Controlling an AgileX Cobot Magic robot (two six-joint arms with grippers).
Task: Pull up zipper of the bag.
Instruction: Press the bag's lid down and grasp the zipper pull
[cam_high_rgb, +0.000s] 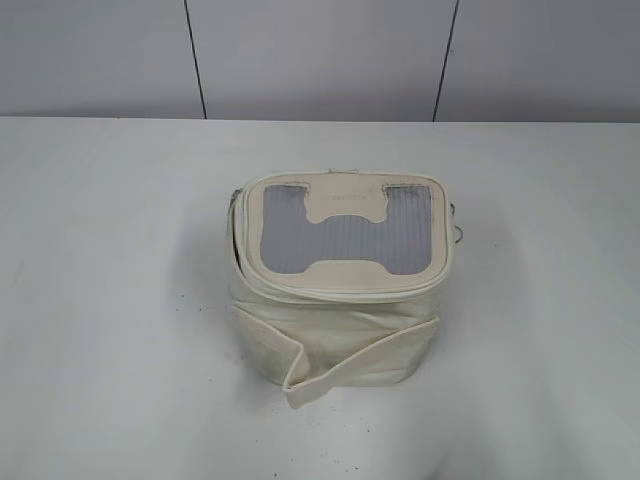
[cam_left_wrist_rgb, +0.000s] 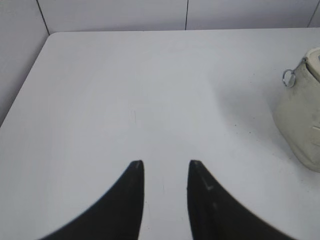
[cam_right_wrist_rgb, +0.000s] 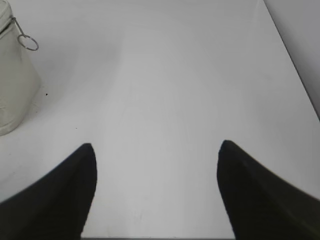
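The cream-white bag stands in the middle of the white table, its lid with the grey ribbed H-shaped window facing up. The zipper runs round the lid edge; the lid gapes a little at the left side. A silver ring pull hangs on the bag's side in the left wrist view, and another in the right wrist view. The bag shows at the right edge of the left wrist view and at the left edge of the right wrist view. My left gripper is open and empty over bare table. My right gripper is wide open and empty. Neither gripper shows in the exterior view.
The white table ends at a grey panelled wall behind the bag. A loose cream strap wraps the bag's front and sticks out at the lower left. The table's left edge shows in the left wrist view.
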